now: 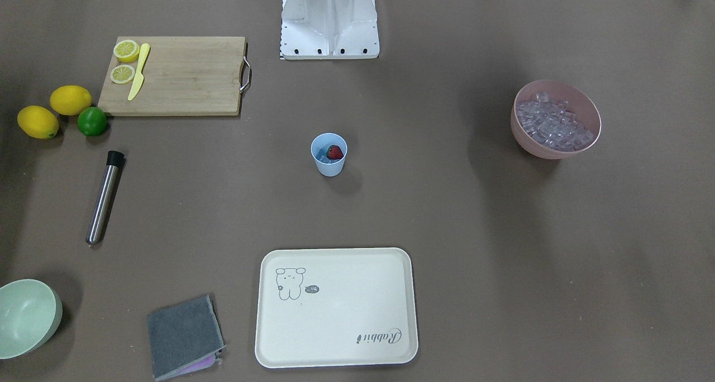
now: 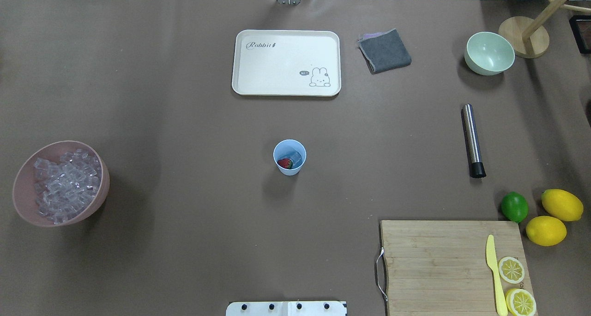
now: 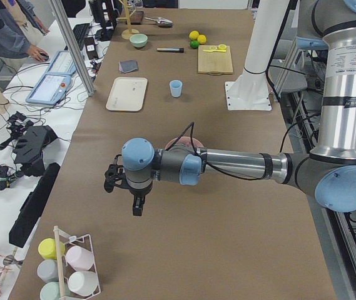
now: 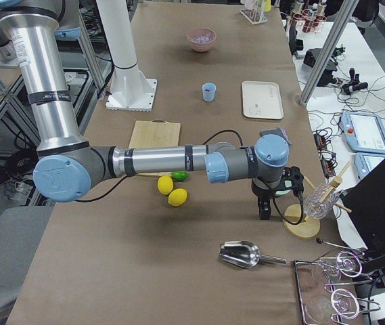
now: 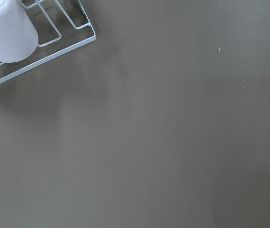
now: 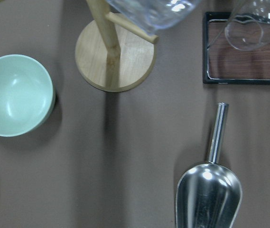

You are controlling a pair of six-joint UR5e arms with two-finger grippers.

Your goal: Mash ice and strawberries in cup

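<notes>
- Base plate [image 2: 286,308] of my mount is nearest to me in the overhead view, and neither of my arms enters that view.
- Cup [image 2: 289,157] stands upright near the middle of the table, straight ahead of me. I judge it is put there so that either arm can reach it.
- Inside the cup lies the strawberry [image 2: 285,163], with ice [image 2: 294,158] beside it. So the filling looks done, and the mashing is what remains.
- Steel muddler [image 2: 473,140] lies flat on my right side, well apart from the cup. I judge my right arm must fetch it first.
- Pink bowl [image 2: 21,200] with the spare ice cubes sits far on my left; the cutting board [image 2: 443,265] with lemon slices is near on my right.
- Tray [image 2: 286,62], grey cloth [image 2: 384,51] and green bowl [image 2: 489,53] lie at the far edge.
- Only the side views show my arms: my left gripper [image 3: 122,182] hangs over the left end of the table, my right gripper [image 4: 277,189] over the right end.
- Whether their fingers are spread or pressed together, I cannot tell from there.
- My wrist cameras do not show the fingers; the right one looks down on a metal scoop [image 6: 209,190].
</notes>
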